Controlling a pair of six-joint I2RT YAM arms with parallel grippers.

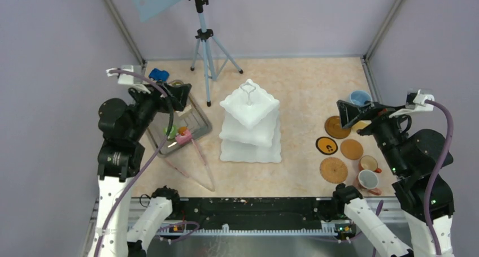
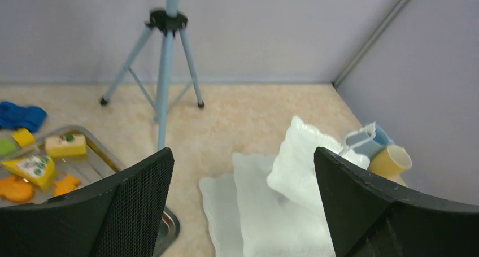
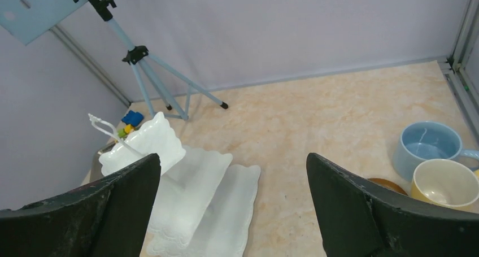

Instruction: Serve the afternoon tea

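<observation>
Serving hasn't begun. The stand (image 1: 250, 124) sits bare mid-table, the pastries (image 2: 39, 166) lie in the tray (image 1: 196, 120) by the left edge, and the mugs (image 1: 369, 181) and coasters (image 1: 333, 169) sit near the right edge. The left gripper (image 2: 242, 172) and right gripper (image 3: 233, 172) hover spread, holding nothing. The next move is probably the left gripper descending onto a pastry.

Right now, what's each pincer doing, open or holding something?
Left pincer: open, holding nothing.
Right pincer: open, holding nothing.

Left tool (image 2: 243, 155) spread wide, right tool (image 3: 233, 158) likewise, both apparently empty
</observation>
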